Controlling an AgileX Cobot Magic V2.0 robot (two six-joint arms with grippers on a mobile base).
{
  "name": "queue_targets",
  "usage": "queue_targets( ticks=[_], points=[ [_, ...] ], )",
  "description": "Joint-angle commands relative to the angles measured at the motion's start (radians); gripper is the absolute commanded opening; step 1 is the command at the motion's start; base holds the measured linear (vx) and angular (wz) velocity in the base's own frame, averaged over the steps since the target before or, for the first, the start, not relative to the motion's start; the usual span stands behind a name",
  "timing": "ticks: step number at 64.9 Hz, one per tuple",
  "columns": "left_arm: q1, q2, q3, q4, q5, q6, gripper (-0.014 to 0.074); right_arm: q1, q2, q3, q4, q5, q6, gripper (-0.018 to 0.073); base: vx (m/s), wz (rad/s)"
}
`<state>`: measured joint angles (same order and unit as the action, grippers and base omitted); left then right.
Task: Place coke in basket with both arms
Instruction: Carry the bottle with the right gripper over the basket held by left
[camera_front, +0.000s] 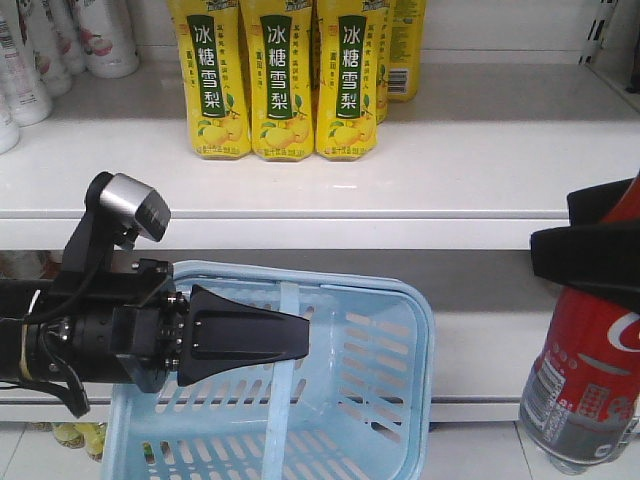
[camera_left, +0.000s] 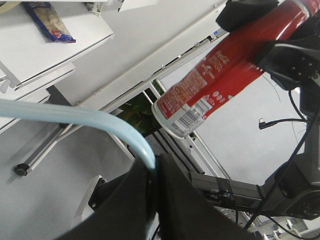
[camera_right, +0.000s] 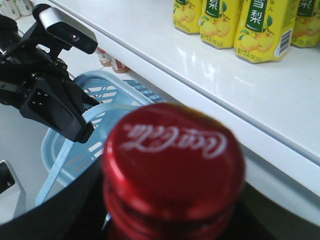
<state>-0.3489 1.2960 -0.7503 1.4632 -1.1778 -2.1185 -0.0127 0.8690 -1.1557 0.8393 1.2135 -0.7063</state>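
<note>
Your left gripper (camera_front: 296, 336) reaches in from the left of the front view with its black fingers (camera_left: 190, 200) clenched on the pale blue handle (camera_front: 288, 300) of the basket (camera_front: 405, 300); the left wrist view shows the handle running down into the narrow gap between them. The basket hangs open-topped in front of the white shelf (camera_front: 420, 190). Your right gripper (camera_front: 590, 255) is at the right edge of the front view, closed around the upper part of the coke bottle (camera_front: 590, 385), which is held in the air, slightly tilted. The bottle is outside the basket, off its right side and apart from its rim, with its base lower than that rim in the front view. From the right wrist camera the red cap (camera_right: 172, 160) fills the foreground, with the basket and left gripper beyond it. On the shelf above stand yellow drink bottles (camera_front: 280, 80) in a row, and white bottles (camera_front: 40, 45) at the far left.
</note>
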Motion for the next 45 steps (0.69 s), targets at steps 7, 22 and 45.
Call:
queue_targets(
  ticks=[7,22,45],
  points=[
    [-0.006,-0.03,-0.024,-0.086,-0.2,0.002,-0.0007,-0.004,0.004,-0.033,0.069,0.016,0.004,-0.0005,0.0,0.0],
    [-0.006,-0.03,-0.024,-0.093,-0.2,0.002,-0.0007,-0.004,0.004,-0.032,0.09,0.066,0.022,-0.0003,0.0,0.0],
    [-0.103,-0.054,-0.005,-0.196,-0.2,0.002,-0.0006,-0.004,0.001,0.125,0.236,0.059,-0.015,-0.0003,0.0,0.0]
  ],
)
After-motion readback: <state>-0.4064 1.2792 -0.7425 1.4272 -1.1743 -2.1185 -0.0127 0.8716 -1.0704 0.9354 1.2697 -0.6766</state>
